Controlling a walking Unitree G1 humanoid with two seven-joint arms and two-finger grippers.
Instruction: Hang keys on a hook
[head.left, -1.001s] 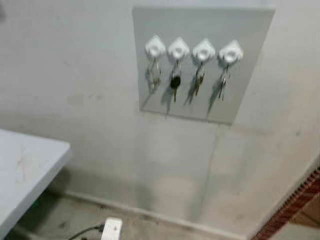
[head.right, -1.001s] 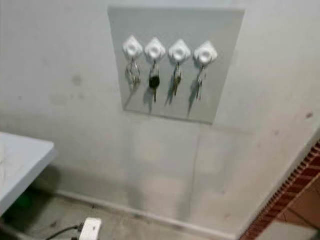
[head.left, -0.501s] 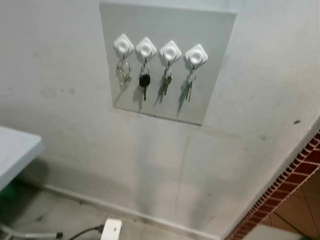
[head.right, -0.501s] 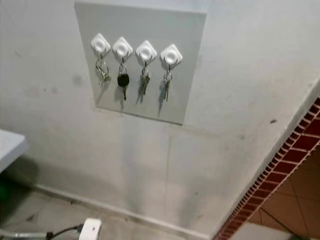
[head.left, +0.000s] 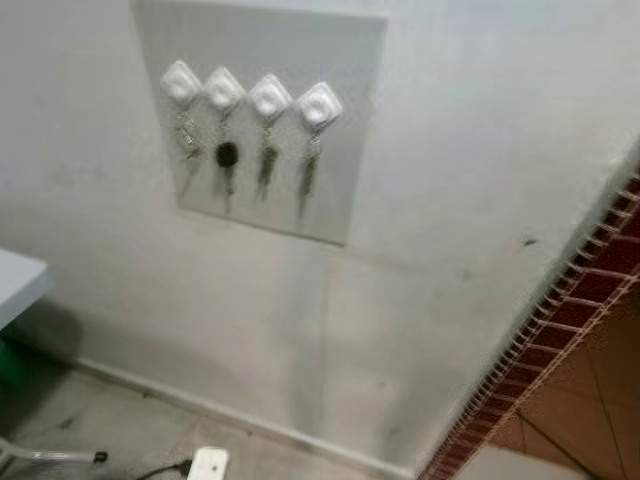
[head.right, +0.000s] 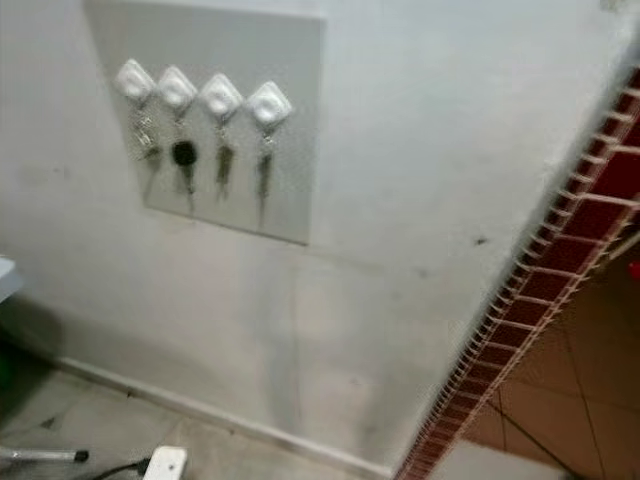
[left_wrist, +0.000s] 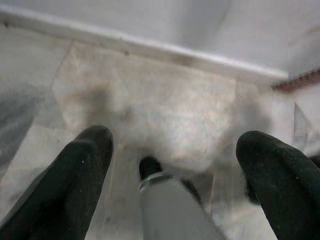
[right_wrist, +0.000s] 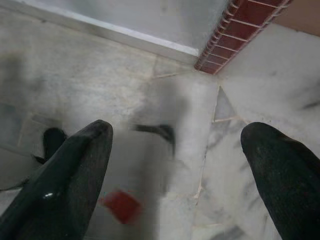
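Observation:
A grey board (head.left: 290, 110) on the white wall carries several white diamond-shaped hooks (head.left: 319, 104). A set of keys hangs from each hook; one bunch has a black key head (head.left: 227, 155), and the rightmost keys (head.left: 309, 170) hang below the last hook. My left gripper (left_wrist: 175, 170) hangs open over the marble floor, nothing between its fingers. My right gripper (right_wrist: 180, 170) is open too, also pointing down at the floor with nothing held.
A brick-red tiled edge (head.left: 560, 320) runs diagonally at the right. A white table corner (head.left: 15, 285) juts in at the left. A white part of my own body with a cable shows at the bottom.
The whole picture has slid left: the camera has turned right. The board sits further left, more of the brick edge shows, and less of the table remains in view.

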